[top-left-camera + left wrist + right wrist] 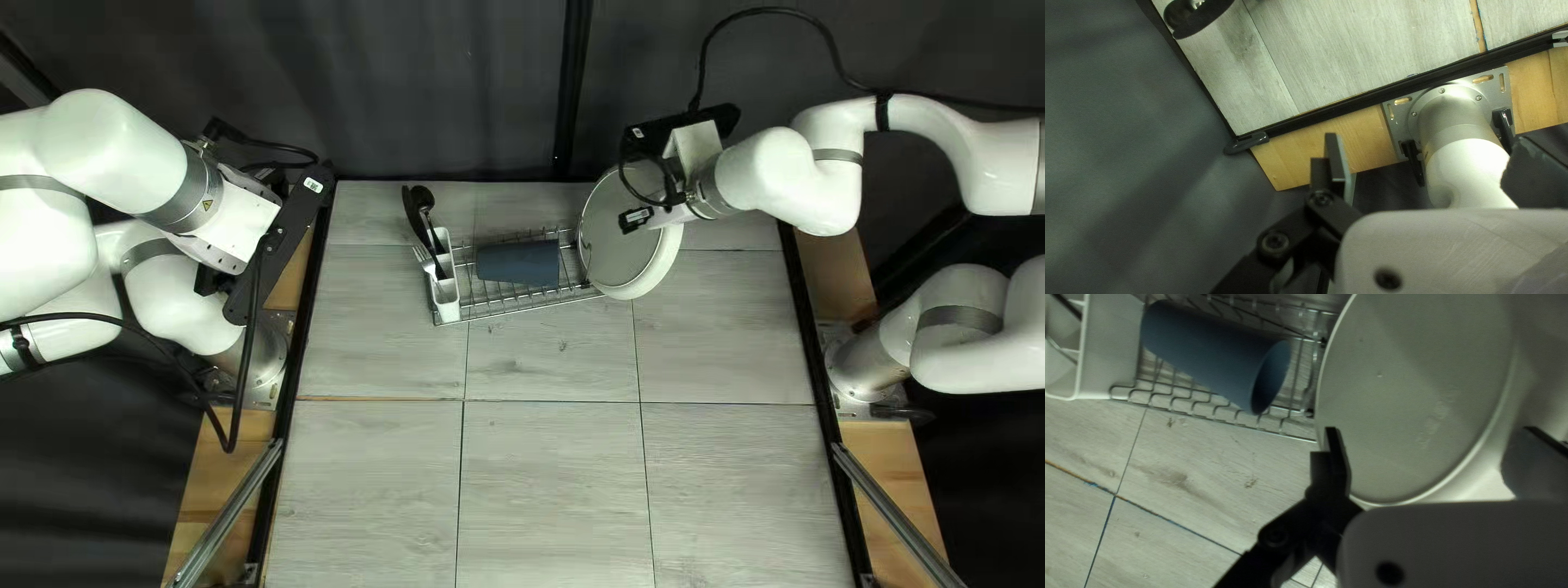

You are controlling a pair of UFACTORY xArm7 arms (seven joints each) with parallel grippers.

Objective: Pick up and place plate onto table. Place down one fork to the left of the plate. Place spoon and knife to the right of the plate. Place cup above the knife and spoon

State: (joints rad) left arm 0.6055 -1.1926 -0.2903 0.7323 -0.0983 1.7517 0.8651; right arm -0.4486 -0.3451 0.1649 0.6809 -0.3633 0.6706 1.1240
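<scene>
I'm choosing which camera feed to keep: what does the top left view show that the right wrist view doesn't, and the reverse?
Only the top left view shows the left arm, its base and the heads of the black utensils.

Only the right wrist view shows into the cup's open mouth, and the blue marks along a table seam.

Both show the plate, the cup lying in the wire rack, the white utensil holder and part of the table.
</scene>
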